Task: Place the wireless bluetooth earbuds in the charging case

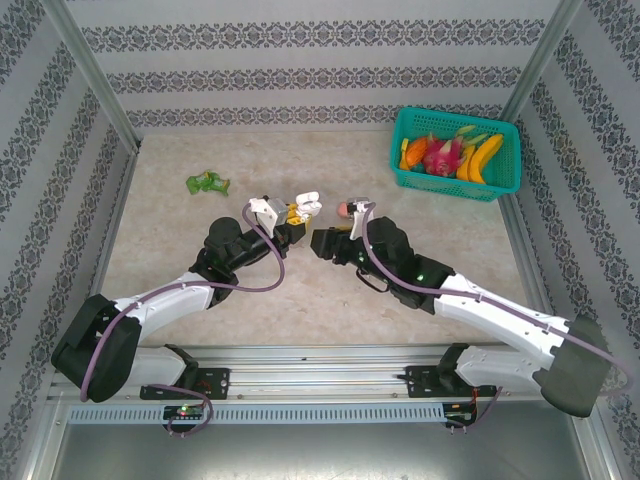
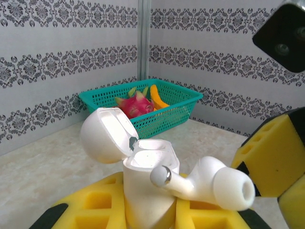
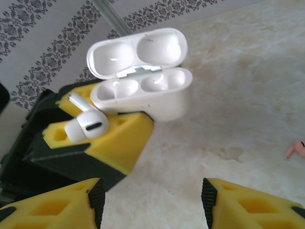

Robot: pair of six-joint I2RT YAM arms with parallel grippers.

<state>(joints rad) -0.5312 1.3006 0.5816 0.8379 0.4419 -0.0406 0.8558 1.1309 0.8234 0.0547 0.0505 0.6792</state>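
Observation:
My left gripper [image 1: 292,213] is shut on the white charging case [image 2: 147,176], which stands upright between its yellow fingers [image 2: 86,207] with the lid [image 2: 105,136] swung open. Both sockets of the case [image 3: 143,95] look empty. One white earbud [image 2: 205,181] lies loose on top of a left finger [image 3: 114,138], its stem tip pointing away from the case. My right gripper [image 3: 150,202] hovers open just in front of the case with nothing between its fingers [image 3: 52,205]. A pink earbud [image 3: 296,149] lies on the table to the right.
A teal basket [image 1: 455,185] of toy fruit stands at the back right, seen behind the case as the basket [image 2: 167,114] in the left wrist view. A small green object [image 1: 207,183] lies at the back left. Patterned walls close in the table.

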